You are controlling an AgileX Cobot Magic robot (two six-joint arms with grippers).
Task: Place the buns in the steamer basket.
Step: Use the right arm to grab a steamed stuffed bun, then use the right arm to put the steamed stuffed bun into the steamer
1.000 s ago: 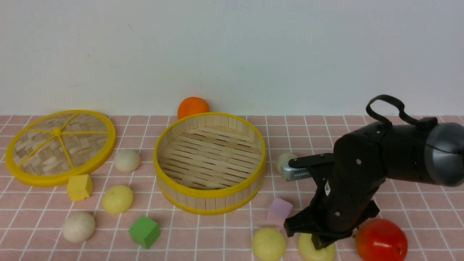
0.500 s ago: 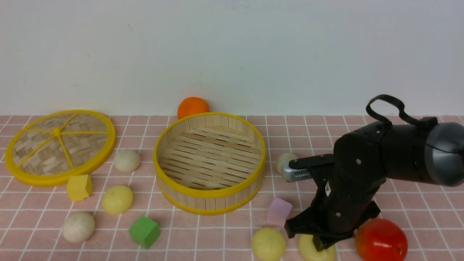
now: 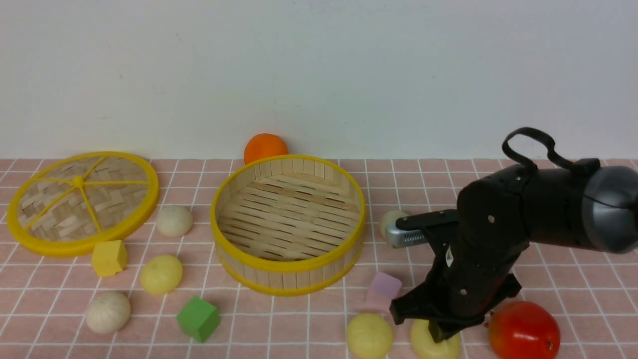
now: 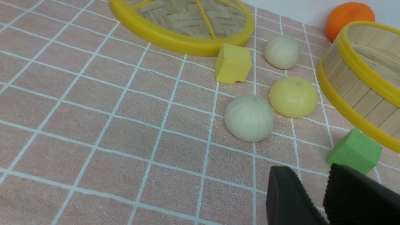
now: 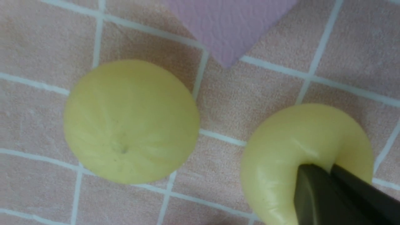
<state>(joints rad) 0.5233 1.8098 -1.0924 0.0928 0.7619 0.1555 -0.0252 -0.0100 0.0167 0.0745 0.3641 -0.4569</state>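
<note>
The steamer basket (image 3: 288, 267) stands empty mid-table, also seen as a wall (image 4: 359, 90) in the left wrist view. My right gripper (image 3: 438, 335) (image 5: 328, 168) is shut on a pale yellow bun (image 3: 427, 348) (image 5: 281, 162) resting on the cloth, its fingertips pinching a fold of it. Another yellow bun (image 3: 369, 335) (image 5: 131, 122) lies just left of that. An off-white bun (image 3: 391, 219) sits behind the right arm. Left of the basket lie three buns: off-white (image 3: 174, 221) (image 4: 282, 51), yellow (image 3: 161, 273) (image 4: 293, 96), off-white (image 3: 108, 312) (image 4: 249, 118). My left gripper (image 4: 307, 175) is open and empty.
The woven lid (image 3: 30, 239) lies far left. A yellow block (image 3: 109, 257), a green cube (image 3: 198, 319) and a purple block (image 3: 384, 289) sit among the buns. A red fruit (image 3: 523, 331) touches the right gripper's side; an orange (image 3: 265, 147) is behind the basket.
The right arm has barely shifted, still pinching the same yellow bun on the cloth. Nothing else moved.
</note>
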